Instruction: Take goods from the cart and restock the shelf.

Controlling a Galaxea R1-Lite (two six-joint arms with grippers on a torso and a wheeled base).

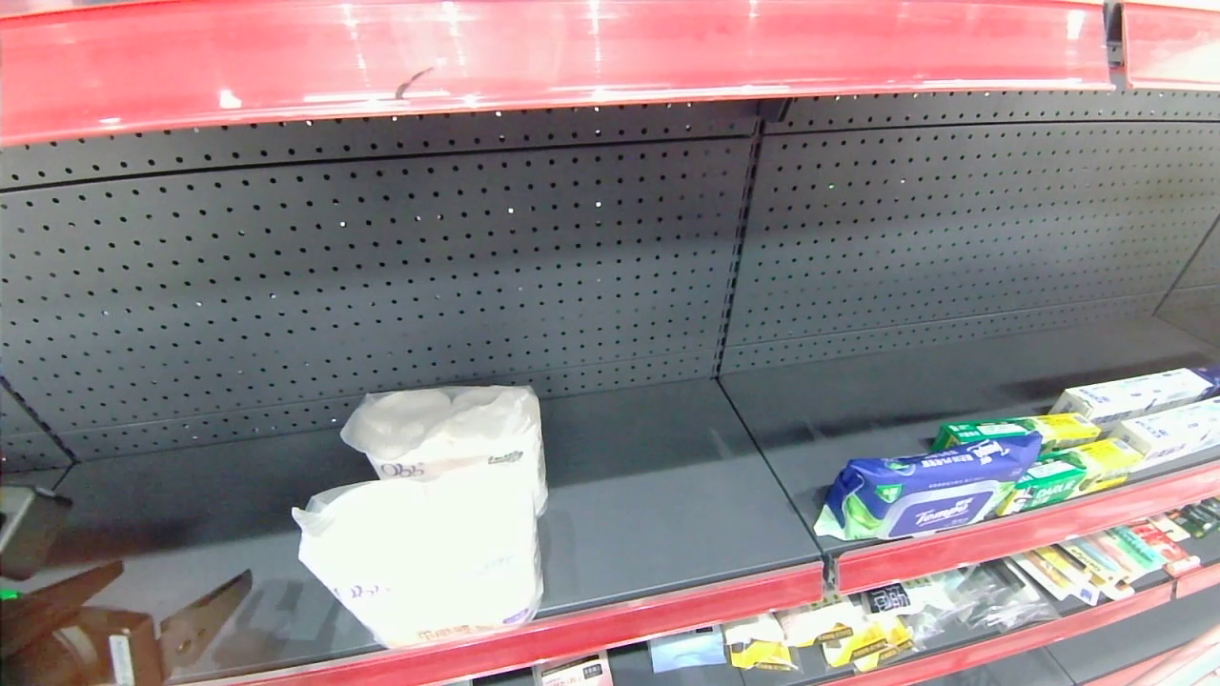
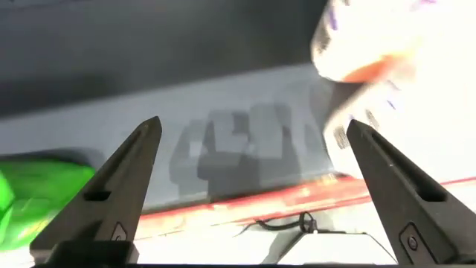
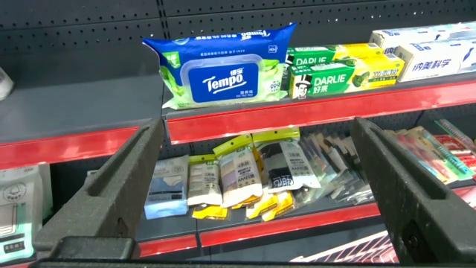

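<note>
1. Your left tool (image 2: 253, 126): fingers apart, nothing held, low over the shelf (image 1: 667, 514) near the front tissue pack (image 1: 424, 557). Probably drawing away after setting a pack down.
2. Front tissue pack and rear tissue pack (image 1: 457, 433) stand upright in file by the red lip. Soft white film, squashy rounded rolls.
3. Wipes pack (image 1: 920, 486): glossy blue pillow. Beside it, rigid green boxes (image 1: 1039, 457) lie flat, faces out.
4. Your right tool (image 3: 259, 123): fingers apart, empty, facing the hanging sachets (image 3: 238, 179) on the lower tier.
</note>
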